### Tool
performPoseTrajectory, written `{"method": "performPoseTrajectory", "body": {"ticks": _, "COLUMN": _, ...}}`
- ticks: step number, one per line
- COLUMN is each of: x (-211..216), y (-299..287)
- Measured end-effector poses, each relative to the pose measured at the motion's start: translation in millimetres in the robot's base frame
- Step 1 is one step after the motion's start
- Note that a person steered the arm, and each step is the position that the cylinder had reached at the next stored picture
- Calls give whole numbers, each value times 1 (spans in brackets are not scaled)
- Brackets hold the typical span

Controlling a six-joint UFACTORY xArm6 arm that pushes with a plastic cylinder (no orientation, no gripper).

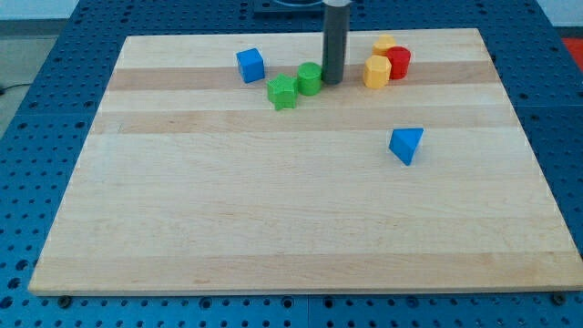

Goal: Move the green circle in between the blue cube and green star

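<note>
The green circle (310,78) sits near the view's top, touching the green star (283,92) on the star's upper right. The blue cube (250,65) lies to the left of both, a short gap from the star. My tip (332,81) is down on the board just right of the green circle, touching or nearly touching its right side. The rod rises straight up out of the view's top.
A yellow block (377,70), a second yellow block (383,45) and a red block (398,62) cluster right of my tip. A blue triangle-like block (406,145) lies lower right. The wooden board (182,219) rests on a blue perforated table.
</note>
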State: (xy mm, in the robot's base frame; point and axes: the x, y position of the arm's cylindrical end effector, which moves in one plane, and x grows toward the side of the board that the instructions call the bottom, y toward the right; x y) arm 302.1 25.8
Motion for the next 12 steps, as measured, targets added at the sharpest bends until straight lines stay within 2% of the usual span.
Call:
{"method": "performPoseTrajectory", "body": {"ticks": 1, "x": 11, "y": -54}}
{"method": "performPoseTrajectory", "body": {"ticks": 2, "x": 11, "y": -41}}
{"method": "performPoseTrajectory", "body": {"ticks": 3, "x": -26, "y": -12}}
{"method": "performPoseTrajectory", "body": {"ticks": 4, "x": -75, "y": -25}}
{"method": "performPoseTrajectory", "body": {"ticks": 5, "x": -84, "y": -74}}
{"method": "performPoseTrajectory", "body": {"ticks": 6, "x": -53, "y": -75}}
{"method": "performPoseTrajectory", "body": {"ticks": 8, "x": -45, "y": -60}}
{"method": "performPoseTrajectory", "body": {"ticks": 9, "x": -48, "y": 0}}
{"method": "performPoseTrajectory", "body": {"ticks": 10, "x": 6, "y": 43}}
{"method": "performPoseTrajectory", "body": {"ticks": 11, "x": 54, "y": 43}}
{"method": "performPoseTrajectory", "body": {"ticks": 12, "x": 75, "y": 88}}
